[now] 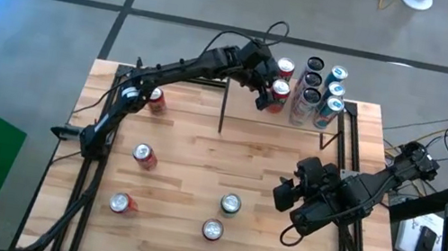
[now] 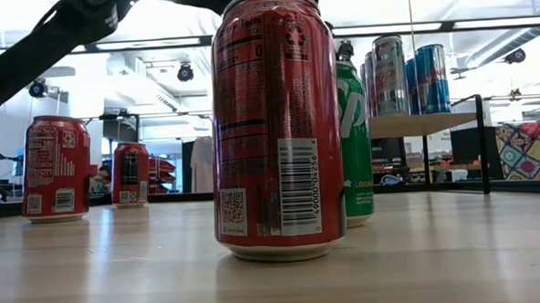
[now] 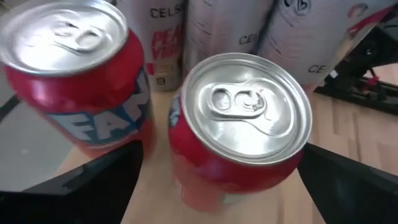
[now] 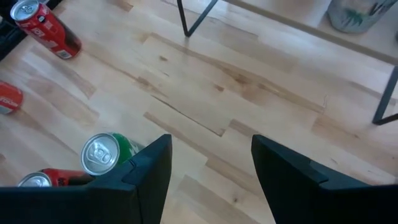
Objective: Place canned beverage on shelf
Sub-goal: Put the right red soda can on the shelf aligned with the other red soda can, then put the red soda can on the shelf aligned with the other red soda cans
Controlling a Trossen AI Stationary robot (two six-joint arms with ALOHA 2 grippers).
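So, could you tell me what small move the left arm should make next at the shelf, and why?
Probably a straight retreat of the left hand up and back from the shelf. Its fingers stand open on either side of a red can that sits upright on the board beside another red can, so the placing looks done. The right hand waits open over the table.

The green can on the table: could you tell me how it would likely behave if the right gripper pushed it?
The green can stands upright, tall on a narrow base, so a high push would probably tip it. Once tipped, its round body would likely roll across the smooth table.
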